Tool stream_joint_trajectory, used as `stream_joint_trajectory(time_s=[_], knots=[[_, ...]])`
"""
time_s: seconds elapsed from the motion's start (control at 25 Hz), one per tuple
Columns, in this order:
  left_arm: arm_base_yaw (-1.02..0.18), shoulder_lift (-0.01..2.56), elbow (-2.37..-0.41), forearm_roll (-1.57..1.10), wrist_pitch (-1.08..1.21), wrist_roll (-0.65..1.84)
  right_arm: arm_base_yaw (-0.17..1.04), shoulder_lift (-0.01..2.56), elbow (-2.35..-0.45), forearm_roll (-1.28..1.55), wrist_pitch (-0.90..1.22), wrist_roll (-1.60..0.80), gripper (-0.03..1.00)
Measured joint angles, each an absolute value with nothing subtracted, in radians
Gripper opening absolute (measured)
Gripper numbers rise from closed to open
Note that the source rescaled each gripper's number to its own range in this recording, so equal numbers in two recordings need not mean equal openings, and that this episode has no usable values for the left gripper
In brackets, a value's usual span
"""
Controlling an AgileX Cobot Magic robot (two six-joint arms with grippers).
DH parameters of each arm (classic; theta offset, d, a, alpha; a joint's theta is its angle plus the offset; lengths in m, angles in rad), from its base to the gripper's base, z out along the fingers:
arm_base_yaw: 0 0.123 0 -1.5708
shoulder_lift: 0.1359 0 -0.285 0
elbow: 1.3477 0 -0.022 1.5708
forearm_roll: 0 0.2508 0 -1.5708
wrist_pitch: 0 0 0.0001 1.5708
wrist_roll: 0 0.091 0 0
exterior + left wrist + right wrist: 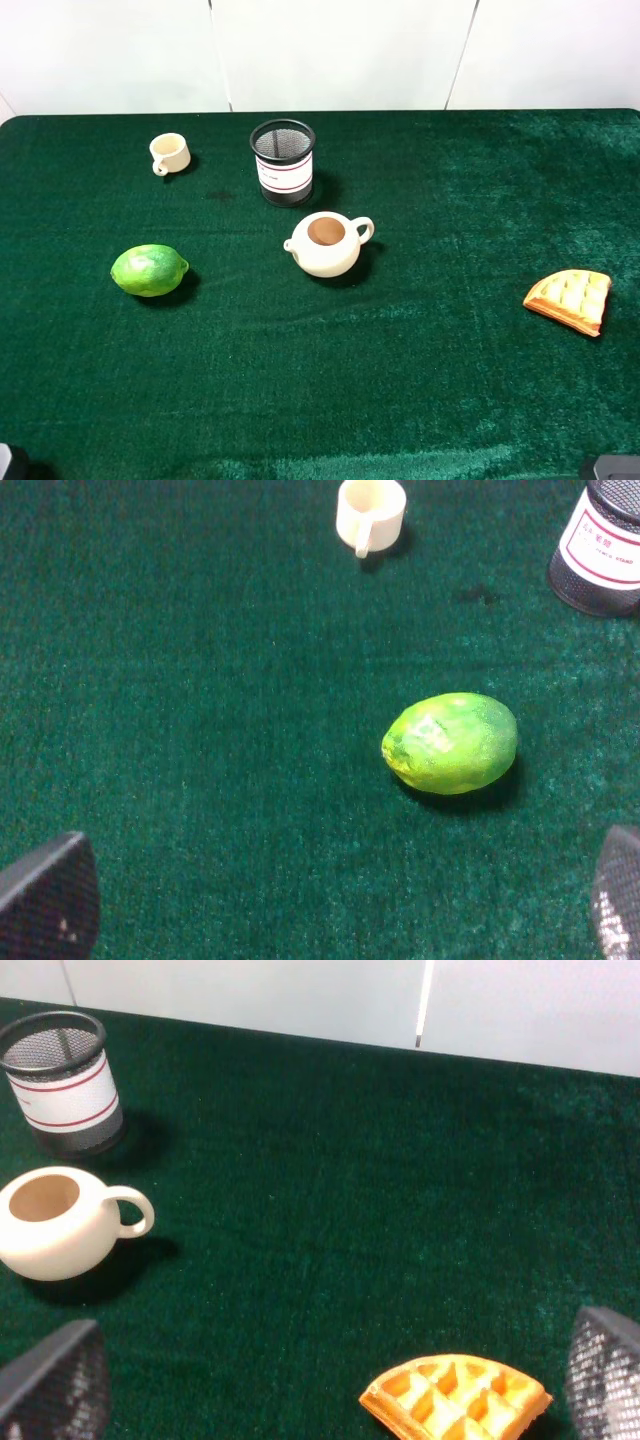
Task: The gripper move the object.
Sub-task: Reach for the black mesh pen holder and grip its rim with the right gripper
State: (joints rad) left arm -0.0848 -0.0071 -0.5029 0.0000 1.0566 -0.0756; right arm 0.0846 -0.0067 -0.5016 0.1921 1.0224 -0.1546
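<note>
The black wire-mesh pen cup (283, 162) with a white, red-striped label stands upright at the back middle of the green cloth. It also shows in the left wrist view (603, 550) and the right wrist view (62, 1085). My left gripper (330, 910) is open and empty, low at the front left, far from the cup, with a lime just ahead of it. My right gripper (330, 1385) is open and empty at the front right, also far from the cup. In the exterior high view only small dark parts of the arms show at the bottom corners.
A cream teapot (327, 243) sits just in front of the cup. A small cream mug (170, 153) stands to the cup's left. A green lime (149, 270) lies at the left, and a waffle piece (570, 299) at the right. White wall panels stand behind the table.
</note>
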Motion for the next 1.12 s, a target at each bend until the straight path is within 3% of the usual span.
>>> stream_joint_trajectory(time_s=[1.12], knots=[[-0.085, -0.007, -0.503, 0.0, 1.057, -0.076, 0.085, -0.007, -0.502, 0.192, 1.022, -0.155, 1.0]])
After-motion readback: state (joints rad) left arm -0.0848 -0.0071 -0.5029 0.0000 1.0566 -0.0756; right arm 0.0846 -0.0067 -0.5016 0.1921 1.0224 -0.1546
